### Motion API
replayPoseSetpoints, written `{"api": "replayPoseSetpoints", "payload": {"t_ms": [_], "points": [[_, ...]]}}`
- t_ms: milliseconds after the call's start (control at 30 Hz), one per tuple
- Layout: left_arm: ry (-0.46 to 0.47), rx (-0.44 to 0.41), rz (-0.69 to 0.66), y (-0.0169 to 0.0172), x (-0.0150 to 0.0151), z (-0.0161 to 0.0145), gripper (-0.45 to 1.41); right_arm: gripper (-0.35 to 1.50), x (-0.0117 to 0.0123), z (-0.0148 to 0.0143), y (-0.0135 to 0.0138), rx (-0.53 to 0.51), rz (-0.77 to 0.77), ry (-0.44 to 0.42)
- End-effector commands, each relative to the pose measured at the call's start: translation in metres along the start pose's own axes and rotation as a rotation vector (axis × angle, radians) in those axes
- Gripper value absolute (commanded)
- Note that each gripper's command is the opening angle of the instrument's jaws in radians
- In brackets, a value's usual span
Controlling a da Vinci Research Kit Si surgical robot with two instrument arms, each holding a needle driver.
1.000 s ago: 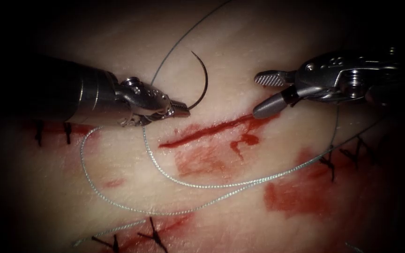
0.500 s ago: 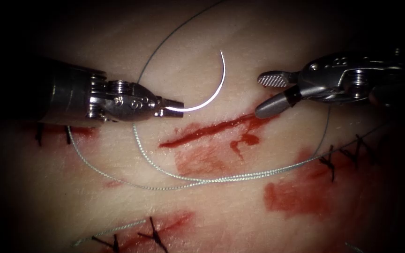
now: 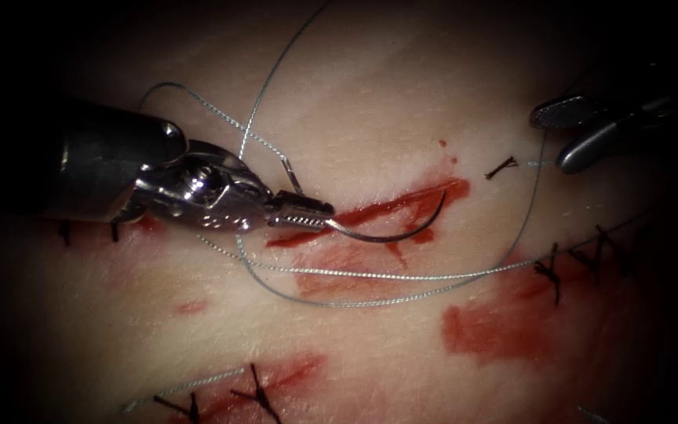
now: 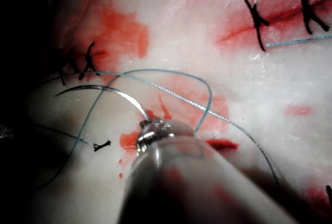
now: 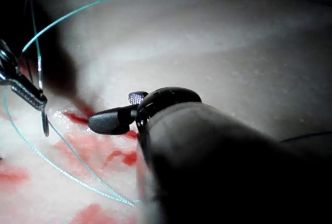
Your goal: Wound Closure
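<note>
My left tool (image 3: 319, 217) is shut on the curved needle (image 3: 390, 237) near its thread end. The needle hangs with its curve downward over the cut (image 3: 378, 209), and its tip rises near the cut's right end; I cannot tell if it touches the tissue (image 3: 355, 94). In the left wrist view the needle (image 4: 104, 89) arcs away from my left tool (image 4: 149, 127). Grey thread (image 3: 370, 275) loops over the left tool and lies below the cut. My right tool (image 3: 549, 141) stands open, holding nothing, well to the right of the cut, and appears again as the right tool (image 5: 111, 110).
Black finished stitches (image 3: 254, 391) sit at the lower middle, others (image 3: 552, 275) to the right and stitches (image 3: 111, 226) under the left shaft. A short cut end of thread (image 3: 501, 166) lies right of the cut. Red fluid (image 3: 496, 326) stains the tissue around the cut.
My left tool turned the needle from tip-up to curve-down and carried it right, over the cut. My right tool drew back to the upper right, still open. The thread loops shifted.
</note>
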Motion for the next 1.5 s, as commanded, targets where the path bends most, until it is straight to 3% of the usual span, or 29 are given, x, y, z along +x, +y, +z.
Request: {"api": "replayPoseSetpoints", "payload": {"t_ms": [33, 67, 200, 300, 467, 533, 633, 867, 1067, 1333, 1500], "points": [[-0.003, 0.0, 0.143, -0.0003, 0.0011, 0.0007, -0.45, 0.86, 0.0004, 0.0005, 0.0005, 0.027, 0.033, -0.002], [-0.019, -0.011, 0.22, -0.0009, 0.0023, 0.0007, -0.45, 0.56, 0.0003, 0.0004, 0.0007, 0.07, 0.092, 0.013], [-0.099, -0.016, 0.341, -0.0019, 0.0038, 0.001, -0.45, 0.59, -0.0002, 0.0012, 0.001, 0.156, 0.229, 0.064], [-0.14, -0.043, 0.442, -0.0025, 0.005, 0.0016, -0.45, 0.46, -0.0027, 0.0034, 0.0011, 0.245, 0.36, 0.065], [-0.202, -0.065, 0.551, -0.0032, 0.0062, 0.0021, -0.45, 0.68, -0.0061, 0.0082, 0.0018, 0.341, 0.474, 0.033], [-0.219, -0.072, 0.566, -0.0036, 0.0069, 0.0025, -0.45, 0.58, -0.0071, 0.0103, 0.0022, 0.386, 0.486, 0.043], [-0.222, -0.07, 0.571, -0.0036, 0.0077, 0.003, -0.45, 0.61, -0.0074, 0.0127, 0.0027, 0.421, 0.469, 0.053], [-0.219, -0.052, 0.561, -0.0045, 0.0086, 0.0028, -0.45, 0.61, -0.0089, 0.016, 0.0029, 0.421, 0.462, 0.035], [-0.219, -0.051, 0.56, -0.0044, 0.0087, 0.003, -0.45, 0.58, -0.0096, 0.0187, 0.0018, 0.5, 0.472, 0.041], [-0.215, -0.05, 0.561, -0.0043, 0.0086, 0.003, -0.45, 0.54, -0.0095, 0.0194, 0.0006, 0.514, 0.48, 0.018], [-0.216, -0.051, 0.567, -0.0043, 0.0085, 0.0031, -0.45, 0.29, -0.0095, 0.0195, 0.0007, 0.515, 0.48, 0.016]]}}
